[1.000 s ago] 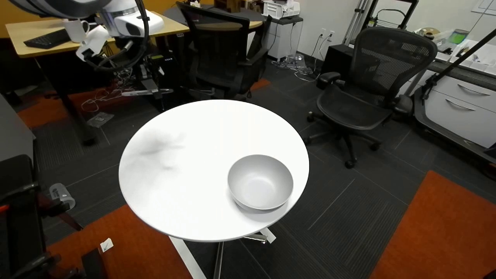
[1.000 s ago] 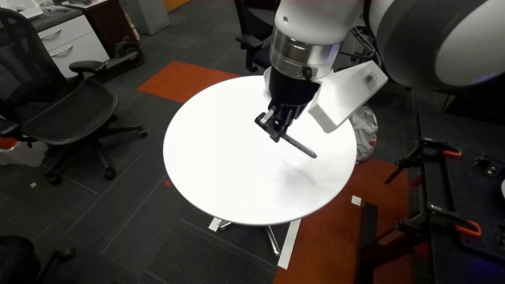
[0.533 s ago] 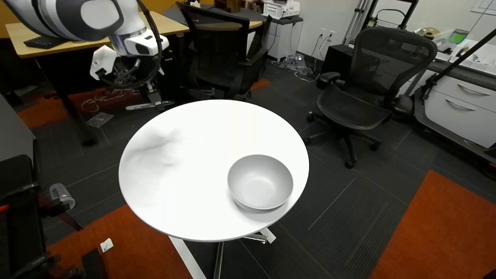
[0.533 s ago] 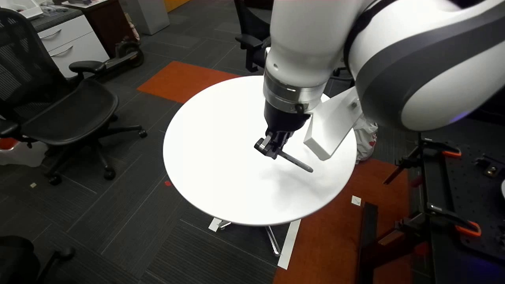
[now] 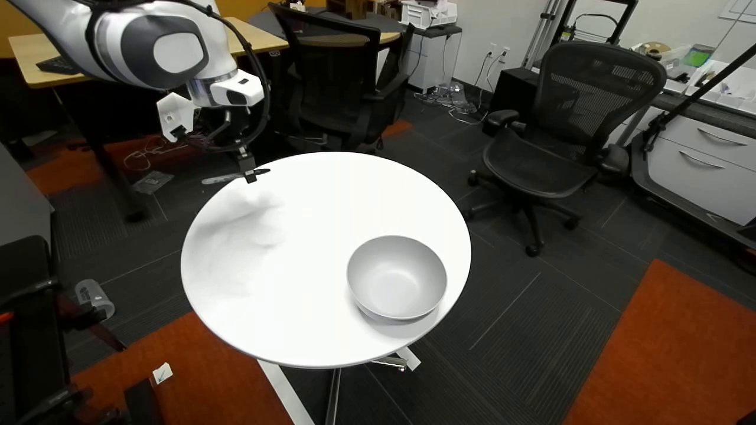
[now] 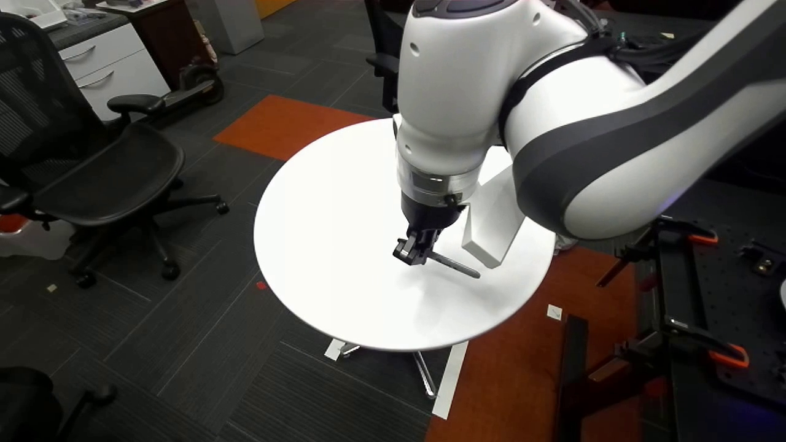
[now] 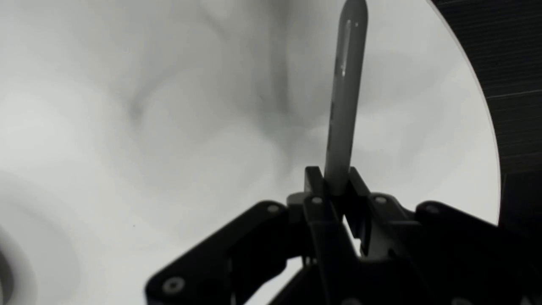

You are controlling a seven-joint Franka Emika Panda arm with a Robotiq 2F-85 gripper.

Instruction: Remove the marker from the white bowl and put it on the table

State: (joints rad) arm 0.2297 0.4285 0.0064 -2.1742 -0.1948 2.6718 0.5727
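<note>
**Marker (image 7: 346,93) pinched in the gripper (image 7: 336,182), out of the bowl, not on the table yet**

Jaws: drawn in to about the barrel's thickness, marker between them, one of the fingertips (image 7: 314,180) each side in the wrist view. Grip is off-center: in an exterior view the long grey barrel (image 5: 221,178) sticks out one side, a short dark end (image 5: 261,171) the other.

Marker looks close to level, over the round white table (image 5: 331,212). A shadow streak (image 7: 279,63) lies on the tabletop apart from it, so no contact there. Exact height: can't tell.

White bowl (image 5: 396,277): upright on the table, near the edge, hollow facing up. Well apart from gripper and marker.

Robot arm (image 6: 448,92) reaches in over the table, gripper pointing down in both exterior views. White box-shaped part (image 6: 494,215) sits beside the wrist.

Surroundings: black mesh office chair (image 5: 596,94) beside white drawers (image 5: 697,162); another black chair (image 5: 336,77) by a light-wood desk (image 5: 23,50), keyboard (image 5: 56,66) on it, partly behind the arm. Black workbench (image 6: 680,276) with orange-handled clamps (image 6: 731,357) in an exterior view. Orange carpet patches (image 5: 679,342) on dark grey floor (image 6: 202,344).
</note>
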